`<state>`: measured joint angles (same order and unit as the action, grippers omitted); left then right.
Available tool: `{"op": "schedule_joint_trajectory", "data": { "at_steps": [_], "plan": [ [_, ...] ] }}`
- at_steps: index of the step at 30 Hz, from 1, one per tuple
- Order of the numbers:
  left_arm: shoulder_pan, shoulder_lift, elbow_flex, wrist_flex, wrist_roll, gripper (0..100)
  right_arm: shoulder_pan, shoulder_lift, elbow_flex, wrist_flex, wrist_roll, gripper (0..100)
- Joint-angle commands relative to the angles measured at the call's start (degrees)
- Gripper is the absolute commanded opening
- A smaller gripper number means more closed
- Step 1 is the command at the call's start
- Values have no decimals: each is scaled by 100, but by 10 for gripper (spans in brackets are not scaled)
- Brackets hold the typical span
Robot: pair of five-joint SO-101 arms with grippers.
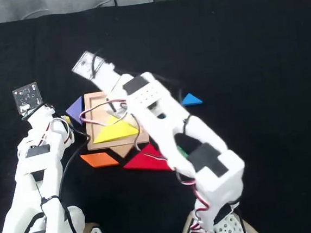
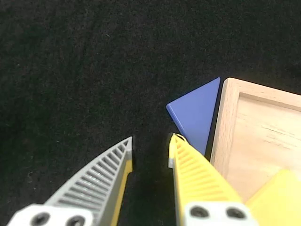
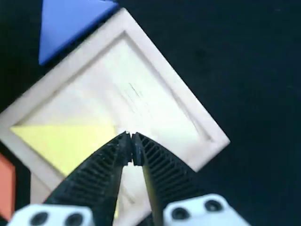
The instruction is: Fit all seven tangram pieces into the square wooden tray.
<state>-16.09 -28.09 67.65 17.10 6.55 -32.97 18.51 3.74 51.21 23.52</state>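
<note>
Black ribbed fingers of the right gripper [image 3: 130,141] are pressed tip to tip with nothing between them. They hang over the middle of the square wooden tray [image 3: 178,88], right at one corner of the yellow triangle [image 3: 66,141], the one piece lying inside it. The left gripper [image 2: 150,143] is spread apart and empty, low over the desk [image 1: 247,43] just left of the tray, its yellow finger close to the violet-blue triangle [image 2: 197,113] that lies against the tray's left rim. On the near side of the tray are an orange parallelogram [image 1: 99,159] and a red triangle [image 1: 145,160], while a small blue triangle [image 1: 191,99] sits well apart to the right. Most of the task looks undone. If the clenched tips are meant to nudge the yellow triangle into a corner, a push set too high could skate off it, and one set too hard could tip it up on the rim or drag the unheld tray into the loose pieces. The left gripper's finger could also knock the violet-blue triangle under the rim.
</note>
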Motion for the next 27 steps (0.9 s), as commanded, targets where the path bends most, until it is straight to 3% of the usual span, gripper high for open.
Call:
{"op": "schedule_joint_trajectory", "data": {
  "at_steps": [1, 10, 17, 27],
  "plan": [
    [-13, 9, -110, -141, -9, 137, -70, 356, -585, -158, -79, 11],
    [-13, 9, -127, -141, -9, 137, -193, 1569, -1859, 712, -79, 11],
    [-13, 9, -127, -141, -9, 137, -264, 1640, -1895, 747, -264, 11],
    [-13, 9, -119, -141, -9, 137, -264, 1613, -1938, 1697, -211, 11]
  ]
}}
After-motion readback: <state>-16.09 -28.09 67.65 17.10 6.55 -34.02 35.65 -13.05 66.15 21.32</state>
